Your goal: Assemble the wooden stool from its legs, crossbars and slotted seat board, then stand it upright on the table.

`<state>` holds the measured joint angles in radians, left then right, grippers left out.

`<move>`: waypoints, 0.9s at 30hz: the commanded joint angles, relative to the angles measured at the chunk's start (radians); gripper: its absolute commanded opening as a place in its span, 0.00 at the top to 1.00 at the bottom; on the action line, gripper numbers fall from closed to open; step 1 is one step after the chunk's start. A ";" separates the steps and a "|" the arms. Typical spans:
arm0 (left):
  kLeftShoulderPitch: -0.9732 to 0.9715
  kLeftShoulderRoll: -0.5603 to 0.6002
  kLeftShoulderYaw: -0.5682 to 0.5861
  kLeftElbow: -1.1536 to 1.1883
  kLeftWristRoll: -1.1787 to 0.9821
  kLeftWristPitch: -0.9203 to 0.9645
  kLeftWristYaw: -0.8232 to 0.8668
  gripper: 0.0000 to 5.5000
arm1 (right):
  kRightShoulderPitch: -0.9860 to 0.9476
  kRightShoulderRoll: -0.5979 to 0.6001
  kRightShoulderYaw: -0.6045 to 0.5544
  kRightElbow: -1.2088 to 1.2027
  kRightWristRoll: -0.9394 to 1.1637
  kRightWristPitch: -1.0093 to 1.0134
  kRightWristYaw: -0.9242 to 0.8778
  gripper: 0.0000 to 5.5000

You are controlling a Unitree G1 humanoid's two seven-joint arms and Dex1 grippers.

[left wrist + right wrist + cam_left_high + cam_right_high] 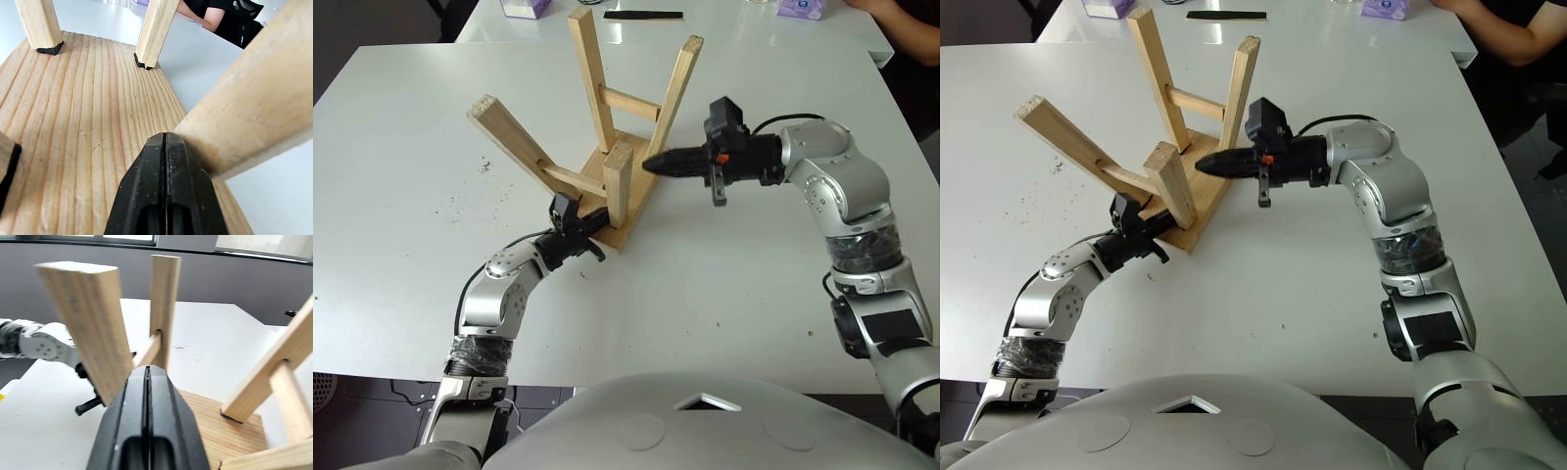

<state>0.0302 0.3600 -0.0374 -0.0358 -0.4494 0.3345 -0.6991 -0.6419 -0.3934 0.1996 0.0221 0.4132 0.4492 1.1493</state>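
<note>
- Pale wooden stool (607,166) looks fully assembled: four legs seated in the slotted seat board (631,211), with one crossbar (628,103) between the far legs and another (570,178) between the left and near legs.
- It sits inverted mid-table on the white table (401,127), board down and legs pointing up and outward.
- Left gripper (590,227) is at the board's near corner. Its fingers are pressed together with nothing between them, tips against the board beside a leg.
- Right gripper (651,164) has its fingers closed too and holds nothing, tip at the near leg (619,181).
- My read: assembly is done and the flip remains.
- Next I need to open one gripper, grasp a leg or the board edge, then rotate the stool onto its feet.
</note>
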 commanded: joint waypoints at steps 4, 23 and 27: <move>0.007 0.004 -0.016 0.014 0.021 0.019 -0.007 1.00 | -0.057 0.093 0.064 0.059 -0.016 -0.038 0.010 1.00; -0.053 0.108 0.060 0.108 0.051 -0.026 -0.072 1.00 | 0.163 -0.051 0.040 -0.315 0.139 0.169 -0.019 1.00; 0.070 0.155 0.180 -0.053 -0.036 0.041 -0.059 1.00 | 0.240 -0.189 0.064 -0.146 -0.056 0.034 -0.051 1.00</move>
<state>0.0338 0.4782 0.0755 -0.0019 -0.4383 0.3306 -0.7666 -0.4366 -0.5079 0.2607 -0.2227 0.4641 0.5519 1.1260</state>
